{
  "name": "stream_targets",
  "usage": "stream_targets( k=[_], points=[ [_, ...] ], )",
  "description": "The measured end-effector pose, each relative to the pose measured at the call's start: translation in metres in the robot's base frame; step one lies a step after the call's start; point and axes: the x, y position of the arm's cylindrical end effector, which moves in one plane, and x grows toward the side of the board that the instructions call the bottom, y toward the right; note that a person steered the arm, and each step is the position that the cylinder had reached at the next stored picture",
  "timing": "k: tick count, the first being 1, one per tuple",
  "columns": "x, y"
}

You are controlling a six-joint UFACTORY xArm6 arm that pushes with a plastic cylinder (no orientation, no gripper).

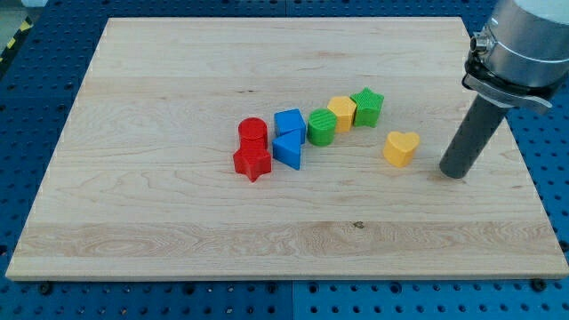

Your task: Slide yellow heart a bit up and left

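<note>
Scanning from the view's left, we see on the desk (160, 231) a red cylinder (252, 132) and red star (252, 163), two blue blocks (289, 135), a green cylinder (322, 127), a yellow block (341, 112) and a green star (367, 107) strung together. The yellow heart (401, 148) lies apart, right of them. Our tip (453, 172) rests just beside its right; we carry no claw.

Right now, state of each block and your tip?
yellow heart: flat, alone, untouched
my tip: on the board, right of the heart, apart
green star: touching yellow block
green cylinder: upright
blue blocks: together
red cylinder: upright, against red star
</note>
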Motion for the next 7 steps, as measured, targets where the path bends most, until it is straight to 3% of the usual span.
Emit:
stream_targets(
  k=[4, 7],
  points=[
    [-0.001, -0.103],
    [0.061, -0.063]
  ],
)
